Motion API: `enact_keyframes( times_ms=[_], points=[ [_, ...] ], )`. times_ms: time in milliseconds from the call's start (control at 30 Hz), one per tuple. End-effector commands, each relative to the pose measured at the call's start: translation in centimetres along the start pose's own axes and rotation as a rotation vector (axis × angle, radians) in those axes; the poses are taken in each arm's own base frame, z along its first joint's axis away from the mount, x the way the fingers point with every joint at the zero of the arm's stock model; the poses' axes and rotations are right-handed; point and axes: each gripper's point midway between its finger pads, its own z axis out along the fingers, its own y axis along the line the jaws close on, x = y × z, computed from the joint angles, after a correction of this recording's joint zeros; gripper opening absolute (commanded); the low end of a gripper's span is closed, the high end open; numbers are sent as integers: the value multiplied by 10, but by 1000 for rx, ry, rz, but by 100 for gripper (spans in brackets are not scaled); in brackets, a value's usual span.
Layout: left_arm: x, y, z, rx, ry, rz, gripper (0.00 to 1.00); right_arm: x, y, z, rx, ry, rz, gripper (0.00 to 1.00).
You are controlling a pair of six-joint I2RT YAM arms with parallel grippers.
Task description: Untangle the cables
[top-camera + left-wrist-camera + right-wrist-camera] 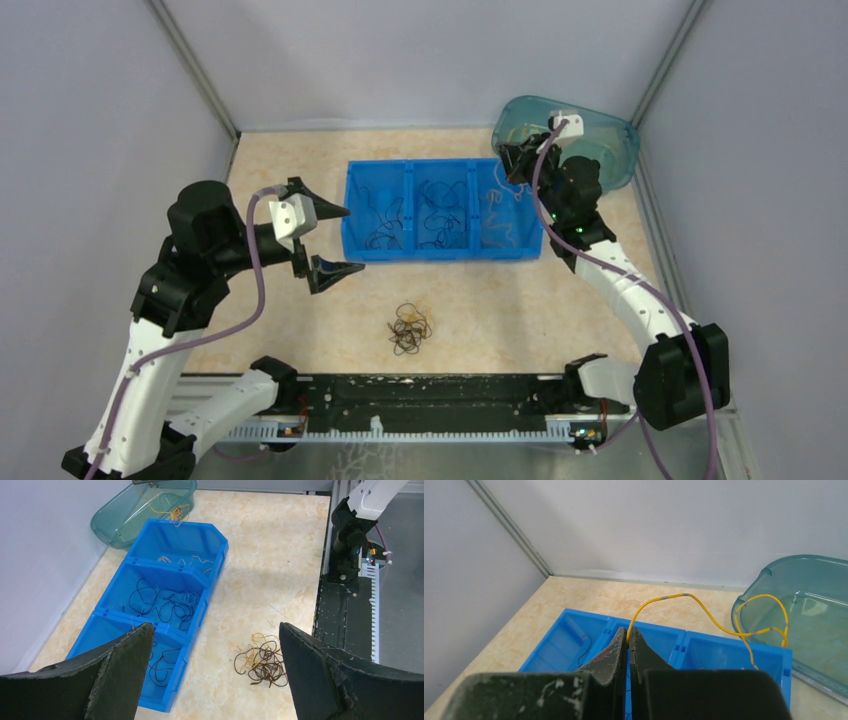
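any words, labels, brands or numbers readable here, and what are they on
None can be read.
Blue bin, teal tub, left arm, right arm: no print shows.
Yellow cable in the right tool: a grey band, no lettering.
Small boards by the arm bases: too small to tell.

Brown/yellow cable tangle (410,329) on tbl (300,330), loose curls (440,220) in blue bin (440,253), 1 yellow cable (674,596) in R gripper (628,635)

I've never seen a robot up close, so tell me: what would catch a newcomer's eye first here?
The bright blue three-part bin at centre stands out. In front of it lies a small tangle of cables. At the bin's right end, the right pincer is shut on a yellow cable that trails toward the teal tub.
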Motion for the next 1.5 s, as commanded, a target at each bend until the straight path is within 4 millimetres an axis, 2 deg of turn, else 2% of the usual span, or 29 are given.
enact_keyframes(
  times_ms=[0,233,300,400,633,833,1033,1167,1233,1267,1400,1467],
  points=[
    [-15,2,-5,-17,-35,41,100,-24,8,-2,-40,-72,11,0],
    [-15,2,-5,-15,-34,41,100,-8,19,0,-109,-30,66,0],
    [-16,2,-6,-16,-36,44,100,-1,17,2,-102,-7,78,0],
    [-17,2,-6,-21,-37,47,100,16,6,4,-57,34,96,0],
    [-13,0,-7,-14,-31,48,100,71,-14,3,12,184,164,0],
    [-11,0,-6,-12,-25,45,100,104,-38,-1,115,263,202,0],
    [-2,-1,-4,-4,-1,30,100,139,-60,1,249,422,231,1],
    [0,0,-4,-3,8,31,100,139,-68,3,308,459,224,12],
    [1,-1,-3,-1,10,29,100,130,-70,2,327,434,216,28],
    [2,-1,-3,1,12,26,100,125,-70,3,328,420,209,32],
    [3,-1,-2,6,15,23,100,105,-68,4,332,392,188,41],
    [2,-1,-2,9,14,24,100,97,-66,5,328,396,174,41]
  ],
)
